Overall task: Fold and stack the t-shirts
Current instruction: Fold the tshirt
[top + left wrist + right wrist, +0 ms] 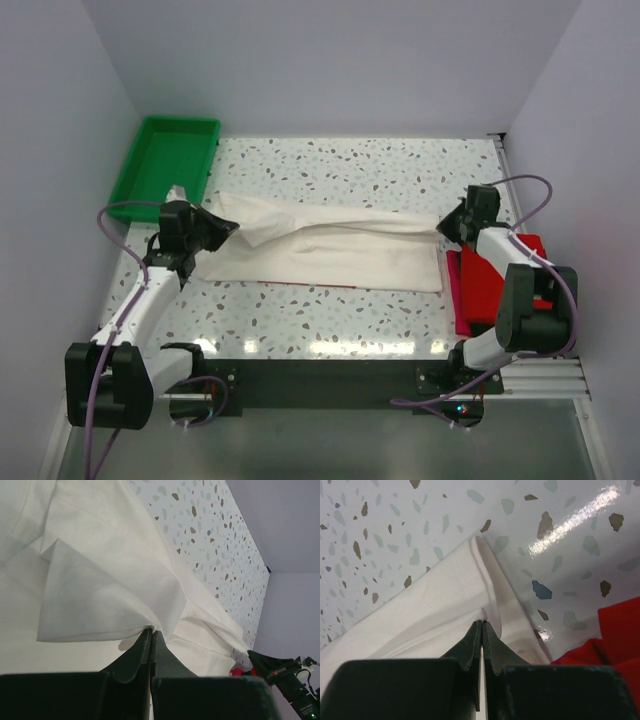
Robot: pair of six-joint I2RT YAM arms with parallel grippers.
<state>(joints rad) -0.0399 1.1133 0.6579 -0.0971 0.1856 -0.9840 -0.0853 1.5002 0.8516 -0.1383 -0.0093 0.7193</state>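
Currently the off-white t-shirt (330, 250) lies stretched lengthwise across the speckled table (350, 165), folded into a long band between the two arms.

Left gripper (225, 228): jaws together, clamped on a fold at the shirt's left end. In the left wrist view the pinched flap stands up off the layer beneath and casts a shadow on it.

Right gripper (445, 228): jaws together, pinching the hem edge at the shirt's right end, low over the tabletop.

Red t-shirts (490, 285): a pile at the table's right side, just beside the off-white shirt's near-right corner and partly under the right arm.

Green tray (165, 165): far-left corner, near the shirt's left end.
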